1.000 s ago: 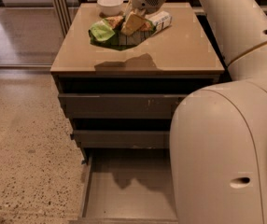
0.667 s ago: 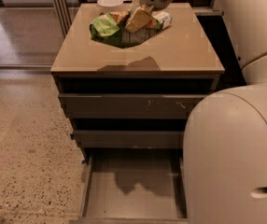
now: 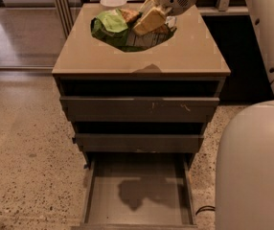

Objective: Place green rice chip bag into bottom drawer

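The green rice chip bag is a crumpled bright green bag at the back of the cabinet top. My gripper reaches in from the upper right, its tan fingers closed on the bag's right end, and the bag looks raised a little off the top. The bottom drawer is pulled out at the foot of the cabinet, and its flat floor holds only a shadow.
A small white bowl stands at the back edge of the top. A white bottle lies mostly hidden behind the gripper. The upper drawer and the middle drawer stick out slightly. My arm's large white body fills the right side.
The gripper and the bag have moved up and slightly right together. The camera view has stayed the same.
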Action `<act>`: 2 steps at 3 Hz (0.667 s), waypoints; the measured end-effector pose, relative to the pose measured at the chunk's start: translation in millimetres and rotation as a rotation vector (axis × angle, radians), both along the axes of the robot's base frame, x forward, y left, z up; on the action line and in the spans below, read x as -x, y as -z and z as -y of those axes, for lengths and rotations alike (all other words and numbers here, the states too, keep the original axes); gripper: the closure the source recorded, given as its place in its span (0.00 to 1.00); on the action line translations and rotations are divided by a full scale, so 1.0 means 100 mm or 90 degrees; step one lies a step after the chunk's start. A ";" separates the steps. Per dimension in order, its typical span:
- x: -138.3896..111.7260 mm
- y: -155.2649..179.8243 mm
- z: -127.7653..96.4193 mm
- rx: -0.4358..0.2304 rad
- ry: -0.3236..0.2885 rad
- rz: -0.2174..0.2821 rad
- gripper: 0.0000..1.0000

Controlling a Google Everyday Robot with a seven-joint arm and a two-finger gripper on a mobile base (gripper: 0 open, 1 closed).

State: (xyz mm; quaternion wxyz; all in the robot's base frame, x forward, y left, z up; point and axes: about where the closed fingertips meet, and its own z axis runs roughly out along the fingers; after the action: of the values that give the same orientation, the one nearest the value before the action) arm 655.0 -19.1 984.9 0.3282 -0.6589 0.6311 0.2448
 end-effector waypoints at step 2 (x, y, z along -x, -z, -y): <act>0.13 0.01 -0.03 -0.034 -0.018 -0.023 1.00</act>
State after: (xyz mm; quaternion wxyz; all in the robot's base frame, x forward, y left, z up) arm 642.3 -15.9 983.5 0.3311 -0.6540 0.6208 0.2778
